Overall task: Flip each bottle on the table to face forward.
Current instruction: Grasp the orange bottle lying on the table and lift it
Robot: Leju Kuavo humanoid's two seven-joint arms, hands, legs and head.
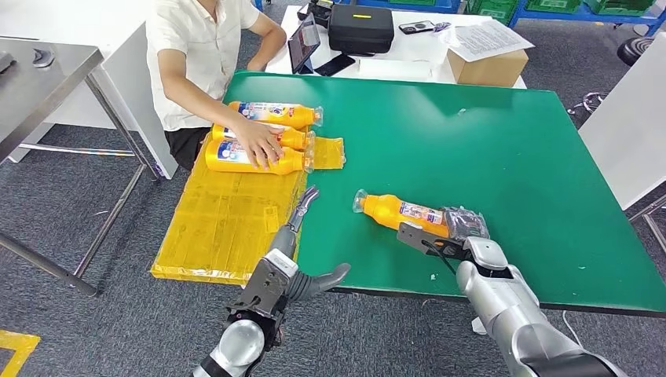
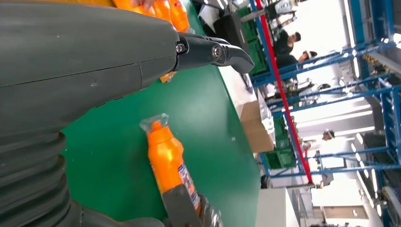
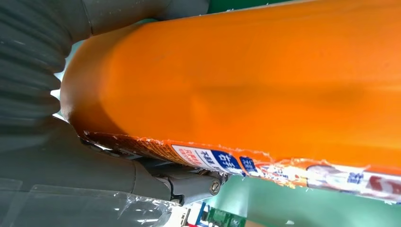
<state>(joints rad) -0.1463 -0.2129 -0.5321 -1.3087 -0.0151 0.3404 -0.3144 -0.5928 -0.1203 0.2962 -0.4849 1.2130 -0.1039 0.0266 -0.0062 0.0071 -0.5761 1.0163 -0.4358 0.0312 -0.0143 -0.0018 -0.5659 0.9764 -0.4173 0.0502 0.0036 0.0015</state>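
From the head, the left hand [image 1: 292,255] hovers empty, fingers spread, while the right hand [image 1: 449,236] grips the orange bottle [image 1: 400,212] lying on the green table [image 1: 510,157]; the right wrist shows mostly the bottle's plain side; roll until the label faces up.

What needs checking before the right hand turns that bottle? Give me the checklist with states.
1. Right hand grips the lone orange bottle: ok.
2. Bottle lies flat on the green table: ok.
3. Label faces forward: not ok, it sits along the bottle's side in the right wrist view.
4. Left hand clear of the bottle, fingers apart: ok.
5. Person's hand away from the work spot, resting on the three bottles on the yellow sheet: ok.
6. Grip firmness: cannot tell.
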